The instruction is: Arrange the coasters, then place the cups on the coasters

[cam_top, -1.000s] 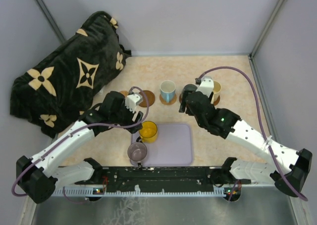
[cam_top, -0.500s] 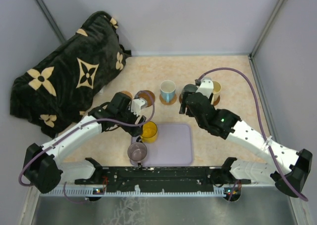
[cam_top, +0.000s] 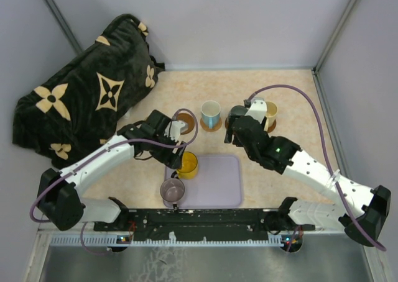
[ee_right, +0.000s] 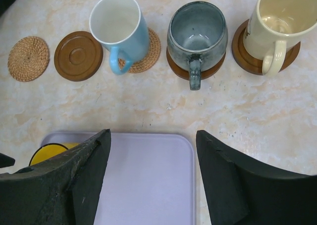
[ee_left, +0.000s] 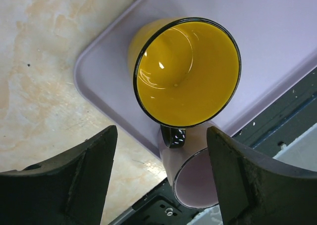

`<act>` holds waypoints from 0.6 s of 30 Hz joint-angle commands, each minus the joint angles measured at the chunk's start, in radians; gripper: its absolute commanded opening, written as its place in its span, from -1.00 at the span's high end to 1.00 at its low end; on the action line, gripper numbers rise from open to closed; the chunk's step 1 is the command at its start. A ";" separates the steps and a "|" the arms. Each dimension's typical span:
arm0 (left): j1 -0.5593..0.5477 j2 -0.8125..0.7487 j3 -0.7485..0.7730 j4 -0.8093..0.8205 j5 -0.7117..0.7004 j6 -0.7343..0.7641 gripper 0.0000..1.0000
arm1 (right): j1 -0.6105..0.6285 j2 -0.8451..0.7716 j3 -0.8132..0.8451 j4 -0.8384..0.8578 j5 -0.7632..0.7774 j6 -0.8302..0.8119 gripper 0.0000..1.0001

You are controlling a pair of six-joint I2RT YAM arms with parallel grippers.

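Jaws wide and empty, the left gripper (ee_left: 162,150) hovers over the yellow mug (ee_left: 185,71) at the tray's (ee_left: 277,27) corner, just beside the mauve mug (ee_left: 190,185); a clean lift means pinching the rim on the side away from that neighbour, while the right gripper (ee_right: 152,140) hangs open and empty.

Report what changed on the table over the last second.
The left arm lowered the left gripper a little until it hangs open above the yellow mug on the lavender tray. Nothing was gripped or released. The right gripper stayed open where it was, and the mugs, coasters and tray kept their places.
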 commanded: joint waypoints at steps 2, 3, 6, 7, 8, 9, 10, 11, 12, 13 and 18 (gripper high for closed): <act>-0.031 -0.019 0.004 -0.022 0.021 -0.088 -0.58 | 0.003 -0.017 0.000 0.010 0.030 -0.003 -0.40; -0.039 -0.024 0.001 -0.023 0.014 -0.095 -0.58 | 0.003 -0.018 -0.001 0.010 0.032 -0.004 -0.40; -0.054 -0.045 -0.015 -0.026 0.011 -0.129 -0.58 | 0.003 -0.018 -0.008 0.014 0.033 -0.005 -0.40; -0.062 -0.050 -0.016 -0.033 0.008 -0.143 -0.58 | 0.003 -0.019 -0.009 0.018 0.031 -0.006 -0.41; -0.072 -0.056 -0.017 -0.038 0.006 -0.156 -0.57 | 0.003 -0.019 -0.012 0.021 0.029 -0.006 -0.41; -0.080 -0.063 -0.021 -0.036 -0.005 -0.173 -0.58 | 0.003 -0.019 -0.015 0.025 0.027 -0.005 -0.41; -0.086 -0.067 -0.025 -0.035 -0.018 -0.189 -0.58 | 0.003 -0.017 -0.017 0.029 0.024 -0.005 -0.41; -0.089 -0.070 -0.030 -0.033 -0.028 -0.204 -0.58 | 0.002 -0.017 -0.018 0.031 0.021 -0.006 -0.41; -0.090 -0.071 -0.033 -0.029 -0.047 -0.225 -0.57 | 0.003 -0.017 -0.020 0.034 0.017 -0.006 -0.41; -0.091 -0.071 -0.040 -0.024 -0.060 -0.246 -0.54 | 0.002 -0.017 -0.022 0.038 0.012 -0.007 -0.41; -0.105 -0.086 -0.087 0.044 -0.099 -0.329 -0.52 | 0.002 -0.021 -0.024 0.031 0.003 -0.009 -0.41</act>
